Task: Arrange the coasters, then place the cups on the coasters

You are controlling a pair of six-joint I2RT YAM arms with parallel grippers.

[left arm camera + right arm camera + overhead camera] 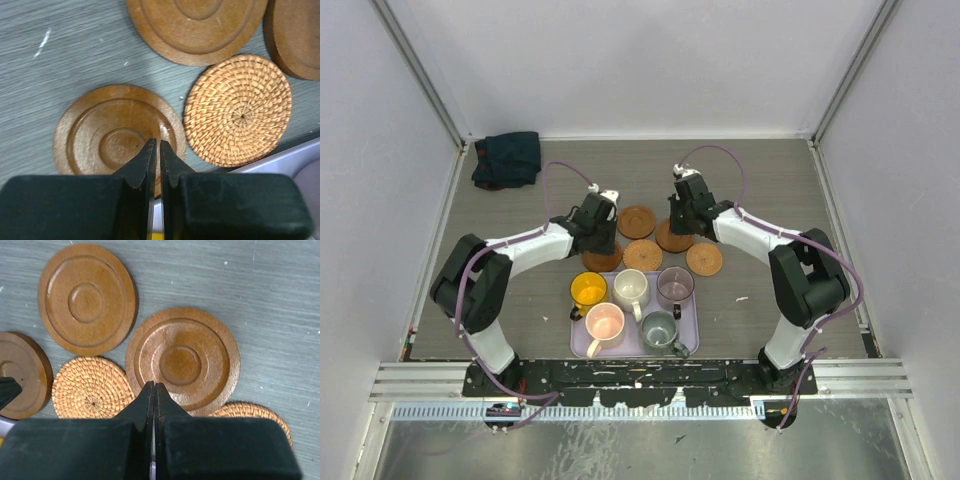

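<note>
My left gripper (156, 145) is closed, its two fingers drawn together with only a thin slit between them and nothing in it. The tips hang over the near rim of the left wooden coaster (107, 132); I cannot tell whether they touch it. Just to its right lies the middle woven coaster (237, 110), their rims almost meeting. Beyond those two sits the far wooden coaster (197, 25). My right gripper (152, 387) is closed tight as well and holds nothing. Its tips are over the near rim of the right wooden coaster (182, 360), which lies just beside the far wooden coaster and the middle woven coaster. At its near right, partly hidden behind my gripper, is the right woven coaster (255, 412). All five coasters lie flat on the grey table (770, 180), bunched in a loose cluster between my two arms. Nearer to my bases is the lilac tray (633, 347), and all five cups stand upright in it. The yellow cup (588, 289), the cream cup (632, 287) and the purple-grey cup (675, 284) are in the row next to the coasters. The pink cup (605, 322) and the grey-green cup (659, 328) are in the nearer row. A dark cloth (507, 158) lies bunched in the far left corner of the table.
</note>
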